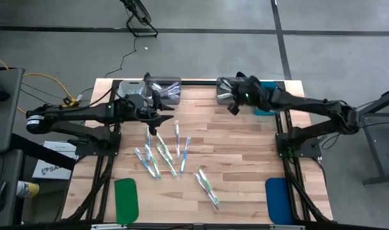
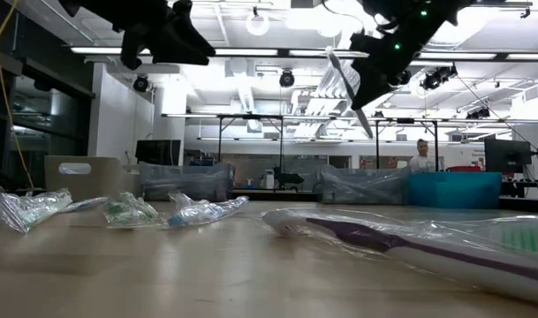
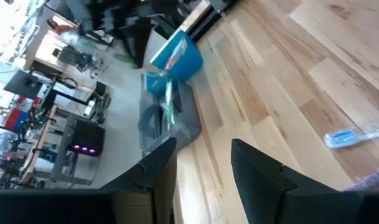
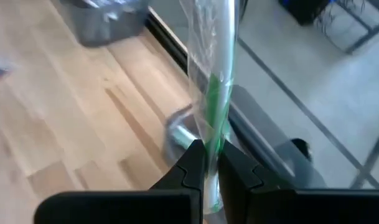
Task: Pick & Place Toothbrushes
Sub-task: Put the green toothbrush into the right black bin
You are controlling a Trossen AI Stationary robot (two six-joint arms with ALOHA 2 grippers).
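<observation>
Several wrapped toothbrushes [image 1: 163,153] lie flat on the wooden table, with two more [image 1: 207,185] nearer the front edge. My right gripper [image 4: 209,163], above the table's far right part near the bins [image 1: 232,105], is shut on one clear-wrapped toothbrush with a green accent [image 4: 215,81]. In the low view that toothbrush [image 2: 350,93] hangs high above the table. My left gripper [image 3: 203,163] is up over the table's far left part [image 1: 161,121], open, with nothing between its fingers. My right gripper pinches the wrapped toothbrush between its two fingers at a green part of its stem [image 4: 211,140]. The brush sticks out on both sides of the fingertips, roughly across the way they point. It is lifted clear of the table and sits tilted in the low view.
A clear bin [image 1: 163,89], a grey bin [image 1: 225,89] and a blue bin [image 1: 267,102] stand along the far edge. Near the front edge lie a green pad [image 1: 126,199] and a blue pad [image 1: 278,199]. Bare wood lies at the right middle [image 1: 251,153].
</observation>
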